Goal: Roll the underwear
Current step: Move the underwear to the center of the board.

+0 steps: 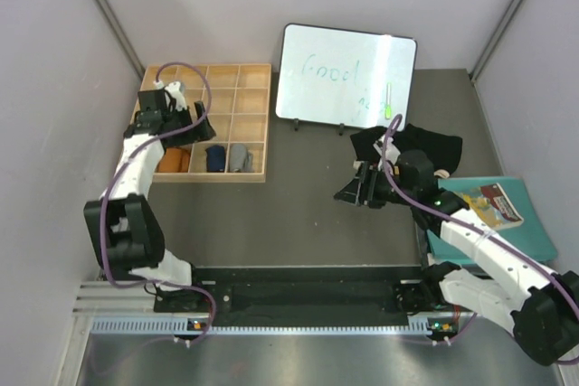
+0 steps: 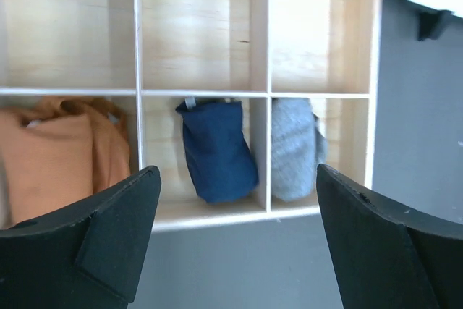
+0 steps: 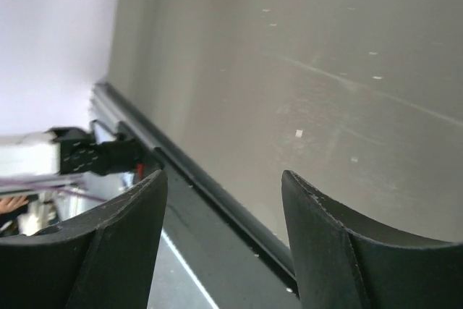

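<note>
Left gripper (image 2: 236,182) hangs agape over far-left tray (image 1: 256,74) holding navy briefs (image 2: 217,151) and grey briefs (image 2: 293,148); right gripper (image 3: 224,182), also agape, mid-bench.

Faint handwritten "Good" on the whiteboard (image 1: 348,79), other marks unreadable

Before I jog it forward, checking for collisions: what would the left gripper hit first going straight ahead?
Probably the navy roll in the tray, roughly ahead of the left gripper; depth is unclear.

High overhead; left wrist close, sharing tray (image 1: 269,119)
</note>
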{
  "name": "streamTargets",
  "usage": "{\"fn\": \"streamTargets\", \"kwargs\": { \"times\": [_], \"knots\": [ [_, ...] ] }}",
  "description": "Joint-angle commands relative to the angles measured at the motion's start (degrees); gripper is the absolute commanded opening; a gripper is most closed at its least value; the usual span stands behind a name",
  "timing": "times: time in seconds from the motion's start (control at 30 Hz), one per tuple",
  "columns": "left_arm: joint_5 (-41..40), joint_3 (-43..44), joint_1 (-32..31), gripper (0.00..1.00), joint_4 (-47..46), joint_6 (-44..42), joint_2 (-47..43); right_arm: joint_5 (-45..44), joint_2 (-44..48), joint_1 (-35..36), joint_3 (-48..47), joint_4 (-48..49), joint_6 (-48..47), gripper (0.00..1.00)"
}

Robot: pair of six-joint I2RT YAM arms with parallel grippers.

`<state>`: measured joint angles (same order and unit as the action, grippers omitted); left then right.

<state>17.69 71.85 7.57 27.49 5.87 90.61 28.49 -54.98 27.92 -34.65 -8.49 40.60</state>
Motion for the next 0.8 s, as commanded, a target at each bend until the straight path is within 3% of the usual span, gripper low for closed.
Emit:
{"fn": "streamTargets", "kwargs": {
  "times": [0.0, 0.33, 0.6, 0.77],
  "knots": [
    [-2.1, -5.5, -1.2, 0.93, -6.4, 2.7, -12.0, -8.8, 0.7, -0.9, -5.6, -6.6, -5.8, 0.64],
    [-4.5, -17.7, -10.7, 0.93, -9.8, 5.7, -28.7, -30.5, -16.5, -0.9, -18.4, -11.9, -12.6, 0.63],
    [-3.5, -20.3, -12.8, 0.94, -9.5, 6.7, -29.5, -42.0, -41.7, -0.9, -36.8, -17.3, -13.4, 0.61],
    [-3.7, -20.2, -13.5, 0.94, -9.3, 6.9, -30.7, -48.3, -50.4, -0.9, -45.3, -23.4, -12.4, 0.60]
  ]
}}
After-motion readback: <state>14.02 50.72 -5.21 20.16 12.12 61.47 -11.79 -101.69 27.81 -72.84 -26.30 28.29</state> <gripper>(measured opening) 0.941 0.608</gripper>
